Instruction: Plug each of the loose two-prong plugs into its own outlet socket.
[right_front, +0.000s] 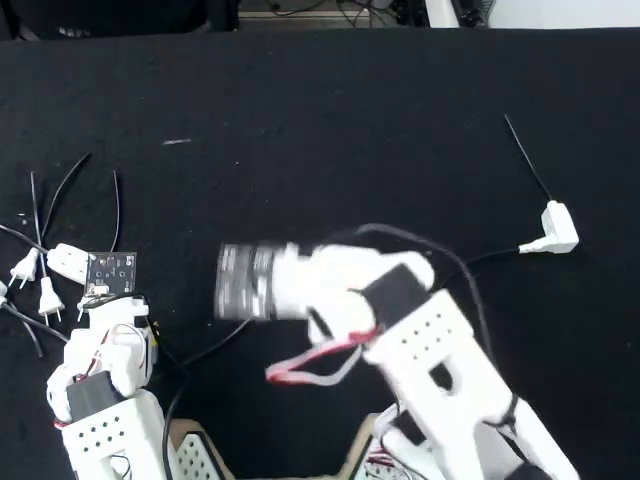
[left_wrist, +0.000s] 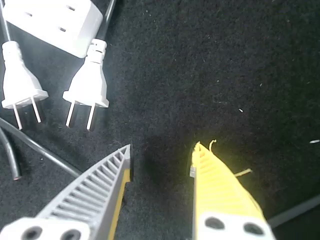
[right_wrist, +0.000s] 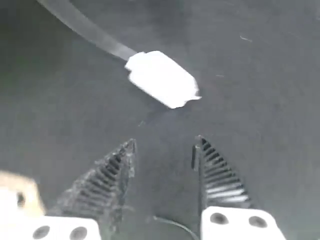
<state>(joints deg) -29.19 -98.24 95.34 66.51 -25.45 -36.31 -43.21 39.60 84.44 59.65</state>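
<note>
- Black cloth surface (right_front: 320, 120) carries the whole job. The task's things sit at its two sides, with a white plug between them, under the right arm.
- Right arm (right_front: 440, 350) lies across the lower middle of the high view, its head toward the left. The right jaws stand part open with nothing between them. The right wrist view shows a white plug (right_wrist: 161, 80) on its cable just ahead of the tips, which looks like a line-up for a pick. I cannot tell which plug that is.
- Left arm (right_front: 100, 400) stands in the lower left corner of the high view, its head close to the outlet. The left jaws are also part open and empty, held low over the cloth just short of two plugs, probably so either can be taken with a short move.
- Outlet (left_wrist: 55, 20), a white block, lies flat at the left edge of the high view (right_front: 70, 262). The sockets that show are empty, so no plug is in it yet.
- First plug (left_wrist: 20, 82) and second plug (left_wrist: 90, 85) lie flat side by side just beside the outlet. Their prongs point away from it, toward the left jaws, so each would likely need turning round before it goes in.
- Second outlet, with a plug (right_front: 555, 230) already in it, lies at the right of the high view, well apart from the outlet, with that plug's cable trailing toward the right arm.
</note>
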